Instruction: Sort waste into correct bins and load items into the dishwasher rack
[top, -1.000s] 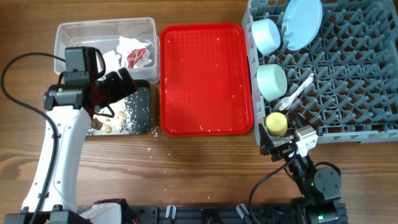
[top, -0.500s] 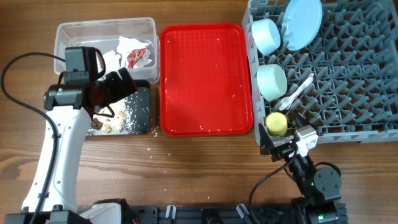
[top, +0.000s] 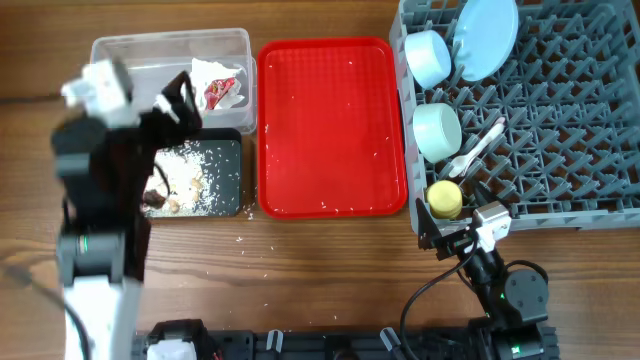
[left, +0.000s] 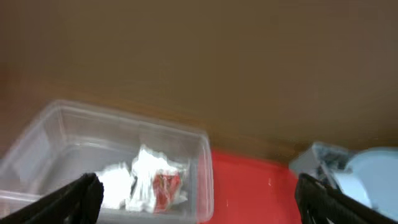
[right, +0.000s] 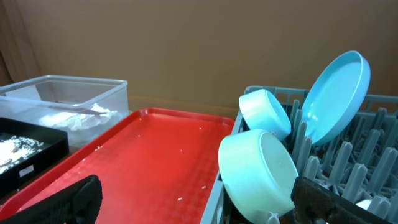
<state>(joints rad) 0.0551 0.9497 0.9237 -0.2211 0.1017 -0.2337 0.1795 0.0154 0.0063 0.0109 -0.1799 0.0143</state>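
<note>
The clear tub (top: 120, 50) holds the red-and-white wrapper (top: 220, 92) and white tissue (top: 206, 70); both also show in the left wrist view, wrapper (left: 165, 186) and tissue (left: 115, 184). The black tray (top: 228, 160) holds brownish scraps with white crumbs (top: 185, 185). The grey rack (top: 560, 130) holds the blue plate (top: 486, 35), two blue bowls (top: 429, 56) (top: 437, 130), the yellow cup (top: 445, 198) and white cutlery (top: 482, 143). My left gripper (top: 182, 92), blurred, hangs open and empty above the tub's front edge. My right gripper (top: 452, 232) is open and empty at the rack's front left corner.
The flat red tray (top: 330, 125) lies between the bins and the rack, with a few white crumbs on it. Loose crumbs lie on the wood in front of the black tray (top: 240, 240). The right wrist view shows the nearer bowl (right: 261, 168) close to the right finger.
My left arm has risen and swung, now blurred, and its gripper has moved back from over the black tray toward the clear tub. The right arm has not moved.
</note>
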